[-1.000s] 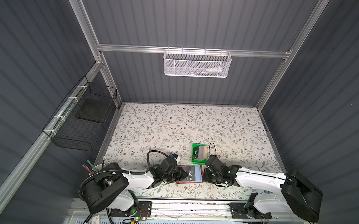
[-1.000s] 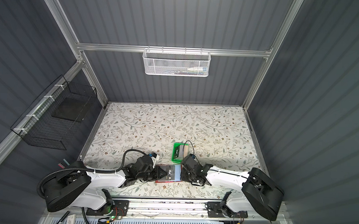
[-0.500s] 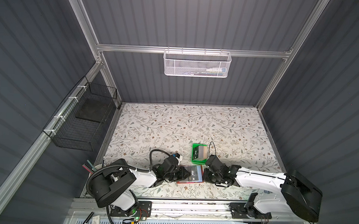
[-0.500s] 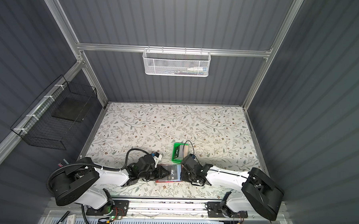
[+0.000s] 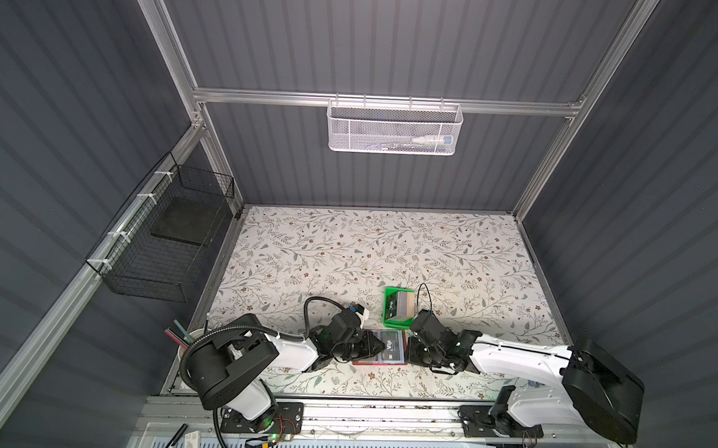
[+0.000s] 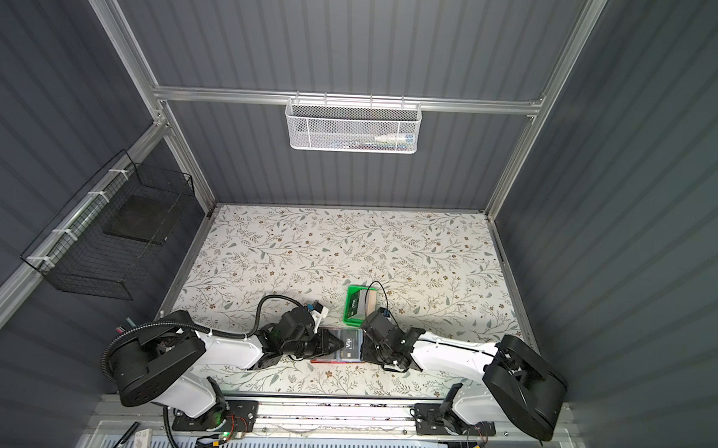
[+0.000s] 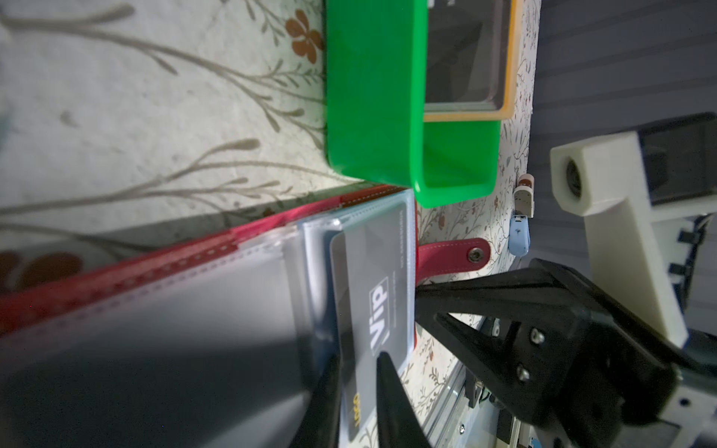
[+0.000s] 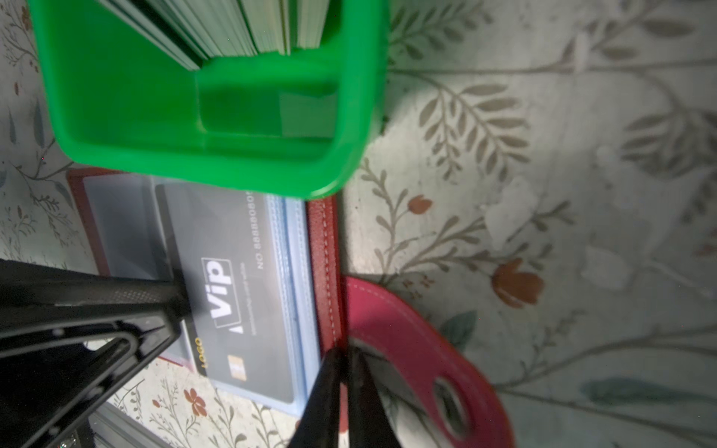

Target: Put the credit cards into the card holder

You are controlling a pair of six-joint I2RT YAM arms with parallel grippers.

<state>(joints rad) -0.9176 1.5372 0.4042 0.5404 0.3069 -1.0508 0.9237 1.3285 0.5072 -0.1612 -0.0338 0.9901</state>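
Red card holder (image 8: 325, 248) open flat, black Vip card (image 8: 232, 279) partly in sleeve

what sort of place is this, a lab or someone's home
Most likely a robot lab work cell, not a home: grey wall panels on an aluminium frame, a left arm and right arm mounted on a rail beside the floral tabletop.

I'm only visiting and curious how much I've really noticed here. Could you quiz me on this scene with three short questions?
1. True or false: the green tray is empty.
2. Which word is printed on the black card on the open card holder? A) Vip B) Gold C) Bank
3. Which gripper has its tips by the holder's red snap tab?
Key: 1 false, cards stand in it; 2 A; 3 the right gripper.
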